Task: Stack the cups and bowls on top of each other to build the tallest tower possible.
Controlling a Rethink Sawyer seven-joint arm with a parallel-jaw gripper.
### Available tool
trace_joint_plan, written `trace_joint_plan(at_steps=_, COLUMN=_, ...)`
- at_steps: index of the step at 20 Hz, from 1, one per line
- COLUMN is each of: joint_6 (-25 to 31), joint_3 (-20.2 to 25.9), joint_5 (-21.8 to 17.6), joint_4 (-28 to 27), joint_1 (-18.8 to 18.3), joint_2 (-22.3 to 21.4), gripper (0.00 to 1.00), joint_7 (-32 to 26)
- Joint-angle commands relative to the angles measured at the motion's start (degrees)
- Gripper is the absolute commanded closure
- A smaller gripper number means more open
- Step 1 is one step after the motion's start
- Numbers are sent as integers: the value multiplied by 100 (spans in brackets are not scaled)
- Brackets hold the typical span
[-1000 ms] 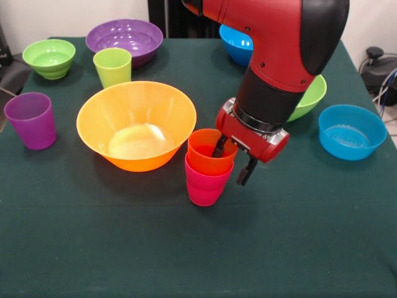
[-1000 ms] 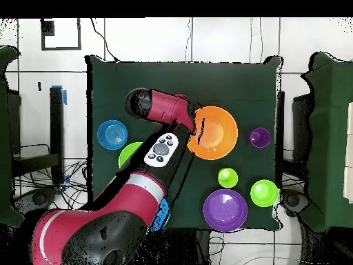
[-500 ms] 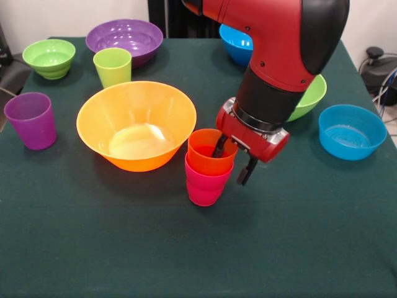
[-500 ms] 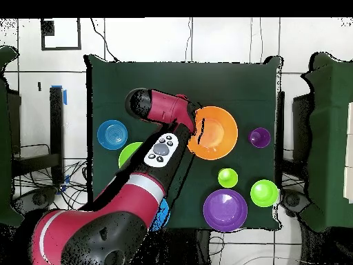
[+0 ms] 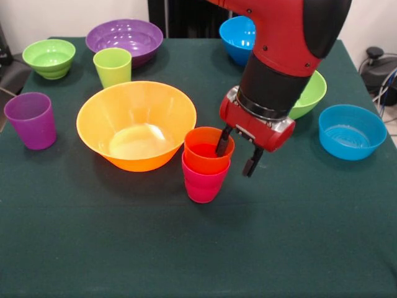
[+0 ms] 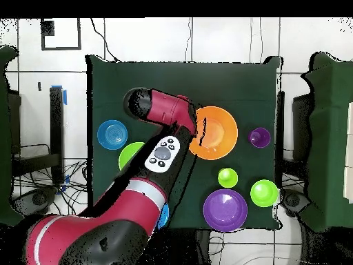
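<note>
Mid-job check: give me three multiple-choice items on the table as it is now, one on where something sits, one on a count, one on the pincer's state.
1. Where is the orange cup?
A. Nested in the red-pink cup
B. Inside the orange-yellow bowl
C. Beside the purple cup

2. How many blue bowls show in the front view?
A. One
B. Two
C. Three

3. The pincer is:
A. Shut on the lime green cup
B. Out of sight
C. Open, one finger inside the orange cup

Answers:
1 A: the orange cup sits in the red-pink cup.
2 B: one blue bowl near the edge, another blue bowl behind the arm.
3 C: the pincer straddles the cup's rim.
</note>
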Motion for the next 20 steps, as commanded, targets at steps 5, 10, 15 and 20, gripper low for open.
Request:
trace_joint_plan(at_steps=5, joint_6=120, joint_3=933, joint_5=-377, joint_4=569, joint_1=-119, joint_2=-442, gripper=0, joint_7=53)
trace_joint_plan(at_steps=10, joint_6=175, joint_3=912, joint_5=-439, joint_4=678, joint_1=-114, joint_2=-578, gripper=0, joint_7=29)
trace_joint_plan(at_steps=15, joint_6=134, joint_3=914, joint_5=-489, joint_4=777, joint_1=-124, joint_2=-670, gripper=0, joint_7=-10)
trace_joint_plan(at_steps=20, joint_6=147, joint_3=952, joint_5=-550, joint_4=1019, joint_1=-147, joint_2=-820, gripper=0, joint_7=-114)
